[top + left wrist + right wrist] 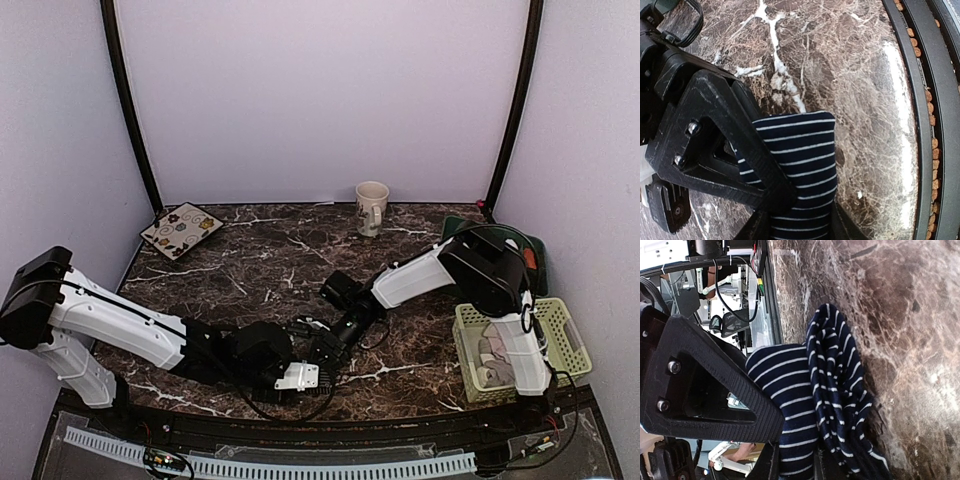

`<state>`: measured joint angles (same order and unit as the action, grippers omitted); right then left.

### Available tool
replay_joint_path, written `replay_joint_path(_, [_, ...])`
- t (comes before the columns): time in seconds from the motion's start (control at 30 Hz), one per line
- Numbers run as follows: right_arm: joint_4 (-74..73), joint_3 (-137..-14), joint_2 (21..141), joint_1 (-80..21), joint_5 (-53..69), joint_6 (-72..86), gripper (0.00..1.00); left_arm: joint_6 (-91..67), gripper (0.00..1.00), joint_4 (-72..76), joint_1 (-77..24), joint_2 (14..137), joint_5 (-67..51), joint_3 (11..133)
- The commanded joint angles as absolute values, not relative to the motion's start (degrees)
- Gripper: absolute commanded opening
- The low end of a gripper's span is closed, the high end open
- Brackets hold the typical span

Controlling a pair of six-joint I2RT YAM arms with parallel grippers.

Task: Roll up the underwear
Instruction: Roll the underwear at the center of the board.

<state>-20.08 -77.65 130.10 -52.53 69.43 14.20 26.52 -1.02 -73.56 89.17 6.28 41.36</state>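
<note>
Quick status: both my claws are down on the navy striped underwear [805, 155]. It sits on the dark marble bench [250, 265] well in front of the beige mug [372, 207] and a bit to its left, close to the bench's near edge.

My left claw [807, 217] has its fingers around the folded cloth, but it's only part open and not gripping it yet. From that wrist view the free end is a neat squared-off edge lying flat on the marble, with the stripes running across it.

My right claw [795, 462] is pinched nearly closed on the same garment, coming in from the mug side. In its view the cloth looks bunchier. There's one smooth layer between the fingers and a crumpled fold right beside it touching the bench. In the overhead view the two claws sit just beside each other.

Other stuff: there's a pale green basket [565, 335] right of the mug and nearer to me, with the pink underwear [492, 350] lying in it. A patterned square plate [181, 230] sits left of the mug, by the side wall. The mug itself is upright near the back wall.
</note>
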Motion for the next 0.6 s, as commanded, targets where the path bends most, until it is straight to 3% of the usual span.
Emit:
replay_joint_path(0.0, [-20.47, -75.06, 132.6, -52.67, 60.73, 12.46, 0.02, 24.07, 0.41, -9.7, -74.0, 91.59, 5.63, 41.01])
replay_joint_path(0.2, [-20.62, -74.56, 132.35, -52.69, 59.66, 12.31, 0.0, 23.33, 0.59, -9.61, -74.0, 89.04, 8.22, 40.61])
replay_joint_path(0.57, [-20.61, -74.27, 132.01, -52.73, 58.45, 12.29, 0.0, 27.3, 0.6, -7.34, -73.98, 86.53, 6.83, 43.32])
